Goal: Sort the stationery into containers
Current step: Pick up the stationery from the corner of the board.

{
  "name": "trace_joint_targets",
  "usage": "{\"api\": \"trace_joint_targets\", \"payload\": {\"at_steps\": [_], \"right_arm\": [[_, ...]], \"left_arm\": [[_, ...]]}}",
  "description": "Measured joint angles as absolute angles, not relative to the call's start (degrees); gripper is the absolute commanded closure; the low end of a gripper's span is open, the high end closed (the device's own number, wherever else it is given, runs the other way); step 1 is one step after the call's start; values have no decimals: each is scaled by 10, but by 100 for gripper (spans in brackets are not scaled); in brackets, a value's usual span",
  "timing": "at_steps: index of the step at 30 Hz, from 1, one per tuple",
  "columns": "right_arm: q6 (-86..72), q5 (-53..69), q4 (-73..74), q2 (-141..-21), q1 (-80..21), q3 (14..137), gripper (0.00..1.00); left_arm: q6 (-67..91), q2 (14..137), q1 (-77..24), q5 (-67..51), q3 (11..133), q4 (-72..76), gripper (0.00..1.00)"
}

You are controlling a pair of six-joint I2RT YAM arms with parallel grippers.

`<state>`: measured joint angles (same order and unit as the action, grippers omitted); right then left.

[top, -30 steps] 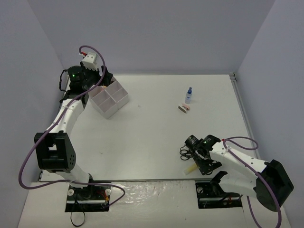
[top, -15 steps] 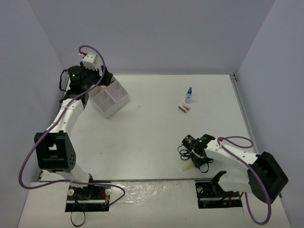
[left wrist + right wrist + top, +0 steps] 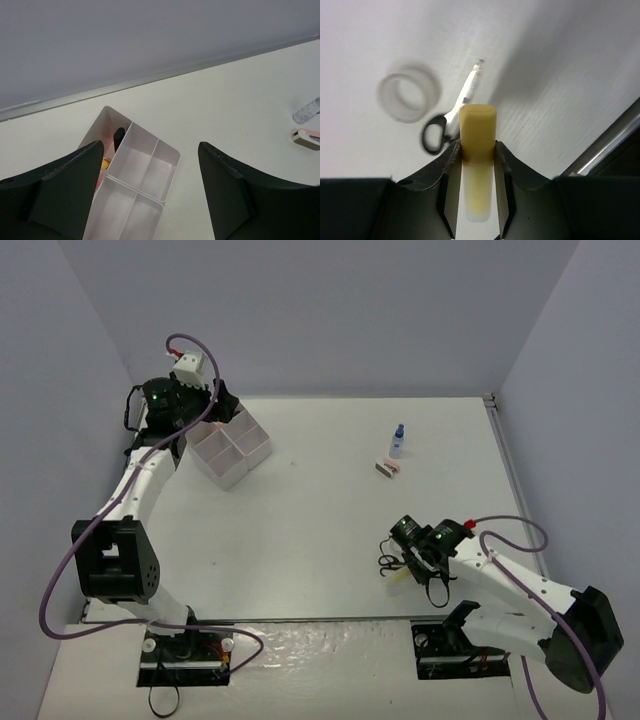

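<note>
Tray (image 3: 172, 161) holds a black item (image 3: 119, 138) in one end compartment; left pincer (image 3: 150, 146) gapes, right pincer (image 3: 477, 150) clamps highlighter (image 3: 477, 120).

My right gripper (image 3: 477, 149): matt black plastic fingers (image 3: 447, 175). Pale-yellow plastic highlighter (image 3: 477, 122) — smooth, soft sheen. Black-handled steel scissors (image 3: 461, 100) — bright metal blades, glossy plastic loops. Translucent white tape roll (image 3: 409, 98), satin. White plastic compartment tray (image 3: 167, 167), smooth, faintly glossy.
</note>
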<state>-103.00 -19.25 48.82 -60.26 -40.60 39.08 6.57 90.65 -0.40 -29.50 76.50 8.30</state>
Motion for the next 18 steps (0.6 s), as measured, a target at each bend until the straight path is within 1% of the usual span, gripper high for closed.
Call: {"api": "trace_joint_targets", "payload": {"at_steps": [4, 8, 11, 13, 18], "right_arm": [[-954, -272, 511, -612, -406, 532, 100], [-849, -363, 519, -649, -413, 658, 100], [-725, -415, 470, -698, -417, 738, 100], [-633, -427, 423, -735, -417, 780, 100], [-438, -410, 259, -841, -422, 860, 100]], "left_arm": [[67, 907, -4, -313, 788, 53, 27], [66, 907, -4, -347, 815, 24, 27], [67, 906, -4, -384, 830, 2, 27], [70, 906, -4, -412, 837, -13, 27], [89, 900, -5, -495, 837, -31, 27]]}}
